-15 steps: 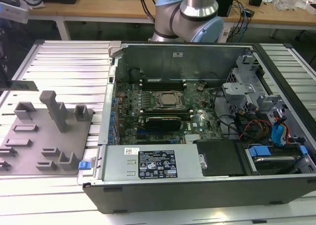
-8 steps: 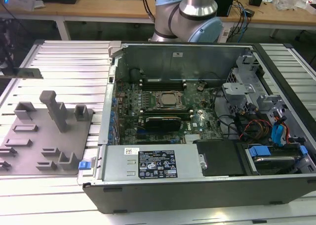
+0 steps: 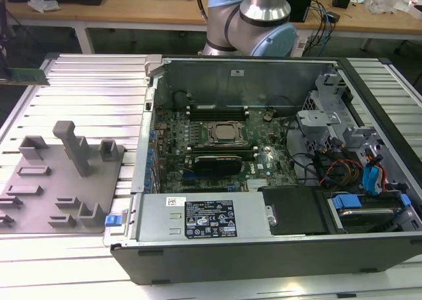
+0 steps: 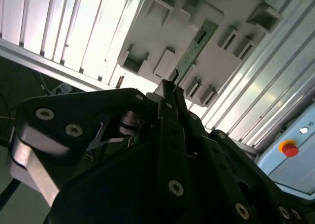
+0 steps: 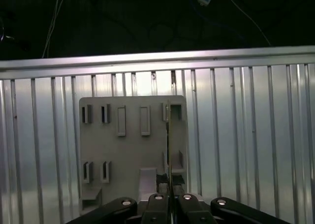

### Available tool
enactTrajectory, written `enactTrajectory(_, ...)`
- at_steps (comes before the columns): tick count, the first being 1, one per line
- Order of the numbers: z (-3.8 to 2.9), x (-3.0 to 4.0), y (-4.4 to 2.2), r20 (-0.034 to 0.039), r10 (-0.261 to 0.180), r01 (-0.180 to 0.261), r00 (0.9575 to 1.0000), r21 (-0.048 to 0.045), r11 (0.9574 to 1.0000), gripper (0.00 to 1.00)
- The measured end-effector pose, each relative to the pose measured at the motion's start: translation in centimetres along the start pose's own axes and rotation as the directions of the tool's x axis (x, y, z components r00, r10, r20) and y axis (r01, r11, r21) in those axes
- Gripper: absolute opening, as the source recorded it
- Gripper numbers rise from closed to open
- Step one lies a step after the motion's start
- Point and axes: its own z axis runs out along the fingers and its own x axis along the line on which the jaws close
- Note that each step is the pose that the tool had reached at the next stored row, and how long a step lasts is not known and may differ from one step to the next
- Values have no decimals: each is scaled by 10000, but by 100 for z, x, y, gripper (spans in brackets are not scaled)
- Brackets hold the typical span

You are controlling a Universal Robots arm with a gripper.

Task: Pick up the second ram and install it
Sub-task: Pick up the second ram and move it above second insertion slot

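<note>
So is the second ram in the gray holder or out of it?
Out: the hand grips the second ram, held in the air, apart from the gray holder.

1 robot arm [image 3: 264, 16], 1 gripper [image 5: 169, 194], 1 green second ram [image 4: 194, 47], 1 open computer case [image 3: 264, 260], 1 grey holder tray [image 3: 46, 194], 1 processor socket [image 3: 223, 134], 1 power supply [image 3: 198, 217], 1 red button [image 4: 289, 148]

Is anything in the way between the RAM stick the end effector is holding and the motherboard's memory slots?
The end effector grips the second ram at the exterior view's left. The open case's side wall stands between it and the memory slots by the processor socket; above that wall, nothing visible blocks the way.
</note>
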Motion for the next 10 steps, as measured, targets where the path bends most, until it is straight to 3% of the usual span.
enactTrajectory(3,-3,-2,-27,-1,0,0,10000,-4,10000,14)
enactTrajectory(10,-6,-16,-274,0,0,0,10000,-6,10000,14)
